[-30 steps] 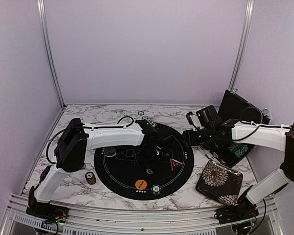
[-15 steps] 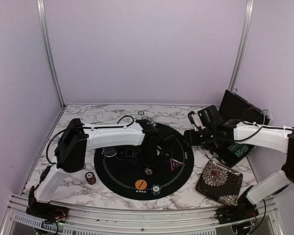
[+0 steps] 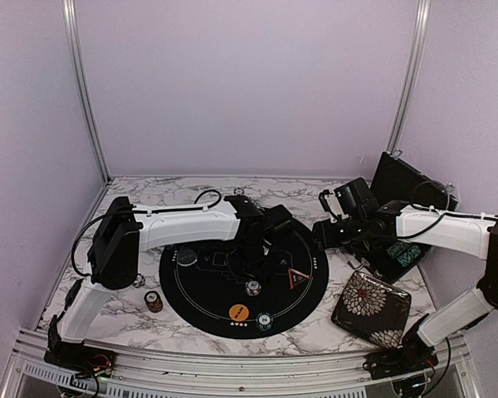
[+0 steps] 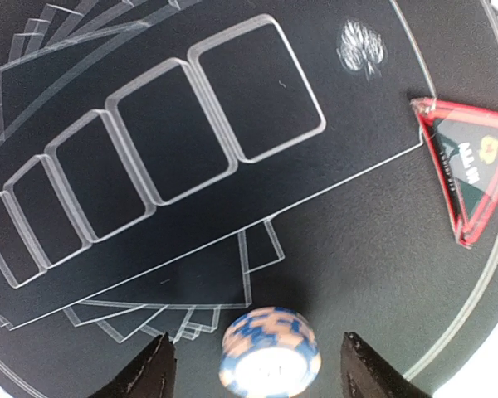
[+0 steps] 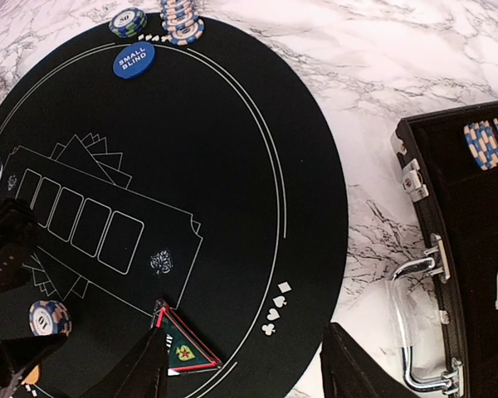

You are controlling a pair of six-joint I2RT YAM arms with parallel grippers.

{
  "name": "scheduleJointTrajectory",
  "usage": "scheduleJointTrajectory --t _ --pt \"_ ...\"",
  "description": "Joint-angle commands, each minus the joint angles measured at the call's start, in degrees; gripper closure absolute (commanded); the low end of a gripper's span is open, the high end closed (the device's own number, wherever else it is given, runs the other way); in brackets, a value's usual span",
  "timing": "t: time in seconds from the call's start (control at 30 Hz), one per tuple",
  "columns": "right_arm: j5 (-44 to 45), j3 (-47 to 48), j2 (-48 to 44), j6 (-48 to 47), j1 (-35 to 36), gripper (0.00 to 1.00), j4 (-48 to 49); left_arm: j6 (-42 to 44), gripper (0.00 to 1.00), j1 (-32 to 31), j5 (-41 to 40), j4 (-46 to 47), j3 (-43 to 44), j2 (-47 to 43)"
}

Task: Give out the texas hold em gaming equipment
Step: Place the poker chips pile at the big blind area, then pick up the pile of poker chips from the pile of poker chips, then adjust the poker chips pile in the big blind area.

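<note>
A blue-and-orange stack of poker chips (image 4: 270,350) stands on the black round mat (image 3: 203,290), also seen from above as a chip stack (image 3: 252,288). My left gripper (image 4: 261,375) is open just above it, one fingertip (image 4: 153,371) on each side with a gap to the chips. A red-edged black triangle (image 3: 298,278) lies to the right on the mat. My right gripper (image 5: 245,373) hovers open and empty over the mat's right edge, near the triangle (image 5: 183,348). An orange disc (image 3: 238,313) and a green chip (image 3: 264,318) sit at the mat's near rim.
A blue "small blind" disc (image 5: 134,59) and more chip stacks (image 5: 181,18) sit at the mat's far rim. One chip stack (image 3: 153,301) stands off the mat at left. The open black case (image 3: 402,217) with chips (image 5: 488,141) and a floral pouch (image 3: 371,307) are at right.
My left gripper has opened and let go of the chip stack, which now stands alone on the mat; the gripper has drawn back a little. The right arm has barely moved.
</note>
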Motion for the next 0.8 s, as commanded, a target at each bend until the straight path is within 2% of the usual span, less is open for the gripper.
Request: scheduleJointTrajectory --t 0.0,0.13,0.4,0.77 --pt "-0.8 4.2 1.4 -1.3 0.6 0.39 -1.7 0.7 0.28 2.3 -1.0 2.2 -3.7 -8.6" --pt "-0.7 6.8 4.5 -1.2 4.2 0.39 -2.9 0.3 0.28 5.6 -0.3 7.1 -12.8 -16.3" --pt "1.0 15.3 14.5 -0.8 16.3 0.39 -6.6 1.0 0.27 15.5 2.0 15.6 -30.5 -31.0" --pt "1.3 25.1 26.7 1.1 25.2 0.39 -11.8 3.3 0.27 23.2 5.0 21.5 -42.0 -39.4"
